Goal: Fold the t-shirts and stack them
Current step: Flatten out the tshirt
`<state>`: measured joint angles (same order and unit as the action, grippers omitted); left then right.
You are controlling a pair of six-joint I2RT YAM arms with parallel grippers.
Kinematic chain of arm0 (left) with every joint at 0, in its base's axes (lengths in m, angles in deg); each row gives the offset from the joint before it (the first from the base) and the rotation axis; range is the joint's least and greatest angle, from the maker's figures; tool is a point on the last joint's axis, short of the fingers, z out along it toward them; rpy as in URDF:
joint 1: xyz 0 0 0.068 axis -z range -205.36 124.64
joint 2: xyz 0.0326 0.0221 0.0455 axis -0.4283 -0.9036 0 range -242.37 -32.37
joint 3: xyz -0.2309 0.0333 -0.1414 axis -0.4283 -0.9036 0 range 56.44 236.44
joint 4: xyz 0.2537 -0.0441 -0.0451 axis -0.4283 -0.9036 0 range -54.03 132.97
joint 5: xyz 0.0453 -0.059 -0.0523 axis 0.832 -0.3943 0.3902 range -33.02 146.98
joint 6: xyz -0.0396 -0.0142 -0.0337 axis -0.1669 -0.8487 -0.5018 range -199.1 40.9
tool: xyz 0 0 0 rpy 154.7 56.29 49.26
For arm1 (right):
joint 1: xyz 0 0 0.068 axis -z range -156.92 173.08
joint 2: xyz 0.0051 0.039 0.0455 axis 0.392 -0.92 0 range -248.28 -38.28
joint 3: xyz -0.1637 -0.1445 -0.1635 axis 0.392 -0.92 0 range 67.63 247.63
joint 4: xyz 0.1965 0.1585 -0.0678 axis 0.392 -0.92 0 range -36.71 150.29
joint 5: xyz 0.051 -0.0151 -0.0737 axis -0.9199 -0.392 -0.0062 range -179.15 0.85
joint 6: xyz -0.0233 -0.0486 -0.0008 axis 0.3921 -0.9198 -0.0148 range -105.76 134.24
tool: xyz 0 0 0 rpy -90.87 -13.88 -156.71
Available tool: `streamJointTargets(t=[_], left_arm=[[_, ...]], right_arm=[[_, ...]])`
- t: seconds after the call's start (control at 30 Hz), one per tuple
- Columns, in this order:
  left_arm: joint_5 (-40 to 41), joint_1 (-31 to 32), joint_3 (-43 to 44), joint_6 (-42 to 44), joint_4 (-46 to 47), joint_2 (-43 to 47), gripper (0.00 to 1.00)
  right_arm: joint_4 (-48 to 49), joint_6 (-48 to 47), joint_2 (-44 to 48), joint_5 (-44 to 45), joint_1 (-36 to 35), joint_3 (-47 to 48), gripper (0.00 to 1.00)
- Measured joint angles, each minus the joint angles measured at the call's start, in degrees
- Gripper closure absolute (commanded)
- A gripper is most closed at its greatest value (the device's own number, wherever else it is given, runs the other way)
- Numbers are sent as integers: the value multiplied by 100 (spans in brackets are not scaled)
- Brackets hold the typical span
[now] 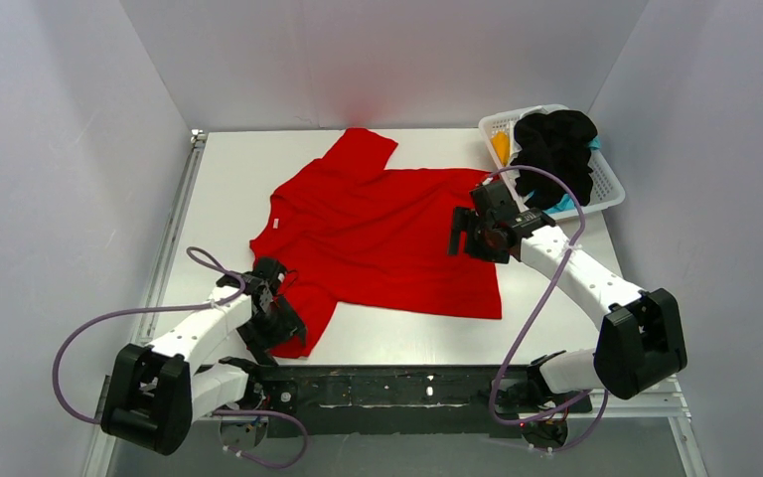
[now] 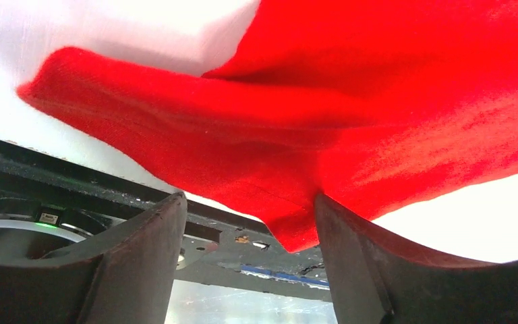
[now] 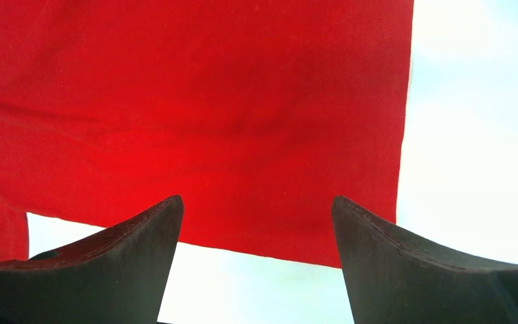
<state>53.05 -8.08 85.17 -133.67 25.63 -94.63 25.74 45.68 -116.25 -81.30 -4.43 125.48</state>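
Red t-shirt (image 1: 387, 234) lies spread, a little rumpled, across the middle of the white tabletop (image 1: 228, 189), collar to my left, one sleeve pointing to the far wall and the other toward the near edge. My left hand (image 2: 248, 202) is at that near sleeve: its fingers stand apart, with the sleeve's drooping corner hanging between them and brushing the right-side finger, not pinched. My right hand (image 3: 256, 199) hangs over the shirt's opposite end, fingers spread wide above the flat cloth near its edge, holding nothing. Right beside the red shirt, at the far right corner, a white lattice basket (image 1: 611, 189) holds a heaped black t-shirt (image 1: 556, 144), with an orange-yellow t-shirt (image 1: 501, 146) and a teal t-shirt (image 1: 562, 204) showing beside and beneath it.
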Motion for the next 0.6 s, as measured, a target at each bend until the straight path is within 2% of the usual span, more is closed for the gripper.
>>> streamJointTargets(t=[0.23,0.37,0.6], left_arm=[[-61,160,243,37,92,-470,35],[-61,251,404,7,264,-608,40],[-61,417,702,-2,396,-1224,74]], right_arm=[[-4,17,39,96,0,0,12],[-11,33,37,101,0,0,12],[-46,48,37,105,0,-66,12]])
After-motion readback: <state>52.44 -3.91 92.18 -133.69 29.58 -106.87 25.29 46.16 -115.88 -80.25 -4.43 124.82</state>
